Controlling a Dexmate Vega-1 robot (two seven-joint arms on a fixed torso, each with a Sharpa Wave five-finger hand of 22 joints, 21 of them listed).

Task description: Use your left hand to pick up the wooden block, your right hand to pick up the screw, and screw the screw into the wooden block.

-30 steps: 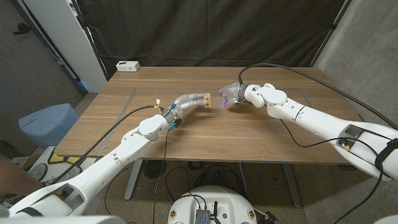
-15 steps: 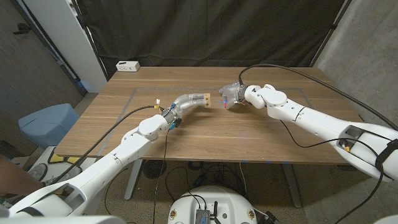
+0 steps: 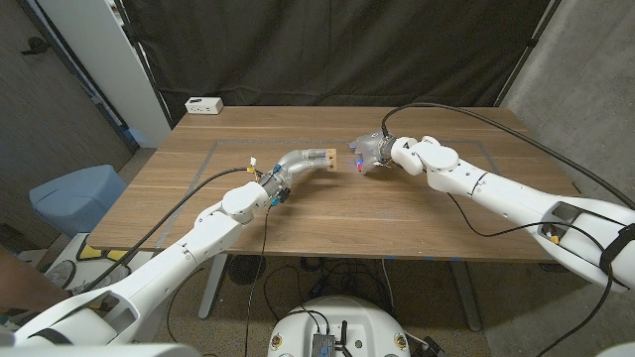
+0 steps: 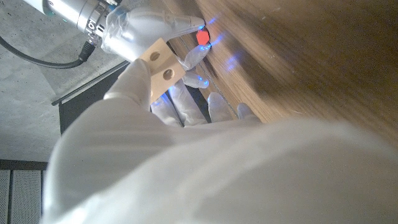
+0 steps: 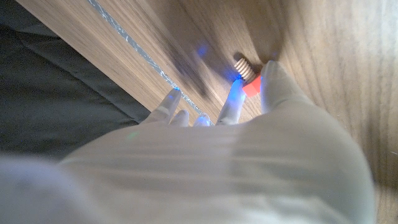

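Head view puts the left hand (image 3: 294, 162) gripping the wooden block (image 3: 326, 158) above mid-table, its holed face turned toward 3 o'clock. Just beside it, apart by a narrow gap, the right hand (image 3: 371, 155) pinches the red-headed screw (image 5: 247, 72), threaded tip seemingly aimed away from the block. Bare table (image 3: 417, 223) stretches toward 6 o'clock, and a white box (image 3: 202, 104) sits at the far 10 o'clock corner.

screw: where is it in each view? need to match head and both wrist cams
Head view: screw in the right robot hand, facing the wooden block.
Left wrist view: red head past the block.
Right wrist view: screw between fingertips.
Shared landmark: the wood-grain table.
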